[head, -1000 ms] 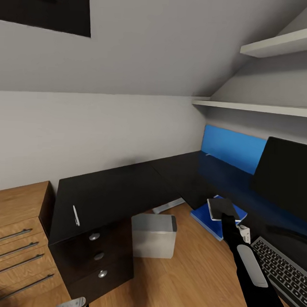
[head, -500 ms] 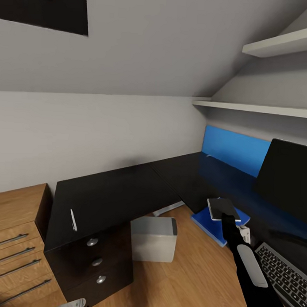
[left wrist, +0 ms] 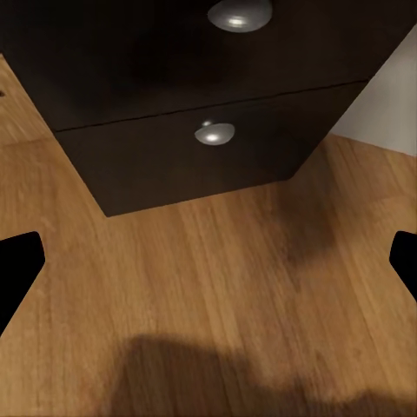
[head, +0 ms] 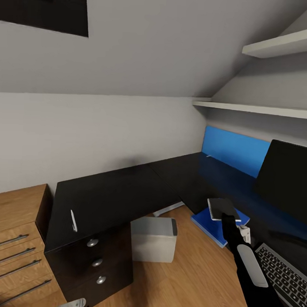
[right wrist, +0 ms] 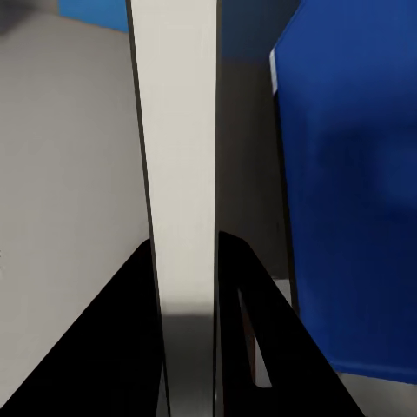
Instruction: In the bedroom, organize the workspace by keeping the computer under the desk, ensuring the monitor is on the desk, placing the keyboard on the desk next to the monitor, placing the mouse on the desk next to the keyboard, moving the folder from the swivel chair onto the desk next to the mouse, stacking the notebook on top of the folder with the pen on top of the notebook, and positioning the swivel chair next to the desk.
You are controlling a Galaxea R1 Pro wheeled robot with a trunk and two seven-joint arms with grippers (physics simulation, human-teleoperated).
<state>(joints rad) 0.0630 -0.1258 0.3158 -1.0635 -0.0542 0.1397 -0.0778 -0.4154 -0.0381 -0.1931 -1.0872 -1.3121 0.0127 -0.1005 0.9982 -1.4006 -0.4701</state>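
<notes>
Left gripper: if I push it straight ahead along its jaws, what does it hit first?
Likely the wooden floor just short of the desk drawer front with the round knob; depth is unclear, so it could reach the drawer instead.

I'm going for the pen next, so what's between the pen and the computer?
In the head view, bare black desk top runs from the pen to the desk's front edge; the computer stands on the floor below, beside the drawers.

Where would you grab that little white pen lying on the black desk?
Probably around its middle, coming straight down from above. The pen lies flat on the desk near the front edge above the drawers, thin and low, so fingers likely need to close across its narrow width.
</notes>
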